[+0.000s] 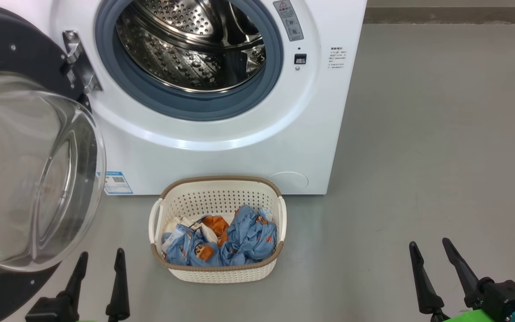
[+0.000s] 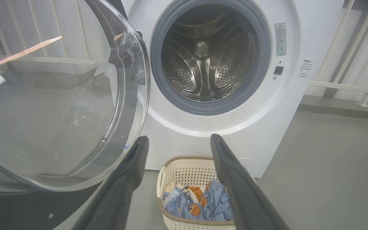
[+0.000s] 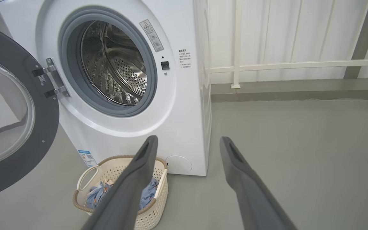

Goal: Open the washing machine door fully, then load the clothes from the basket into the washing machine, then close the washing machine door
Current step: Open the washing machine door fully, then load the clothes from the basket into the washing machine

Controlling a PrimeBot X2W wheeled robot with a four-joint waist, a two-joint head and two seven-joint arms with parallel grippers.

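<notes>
Illumination is bright, even and diffuse; the washing machine [image 1: 248, 152] casing shows a soft highlight band below its opening, and the steel drum [image 1: 181, 53] inside it returns sharp glints. The washing machine door [image 1: 29, 179], left of the machine, carries pale reflections on its glass, and the basket [image 1: 221, 270] in front of the machine casts only a faint shadow. Both wrist views bow straight lines toward their edges, and the left claw [image 2: 179, 137] and right claw [image 3: 188, 137] render slightly soft.
</notes>
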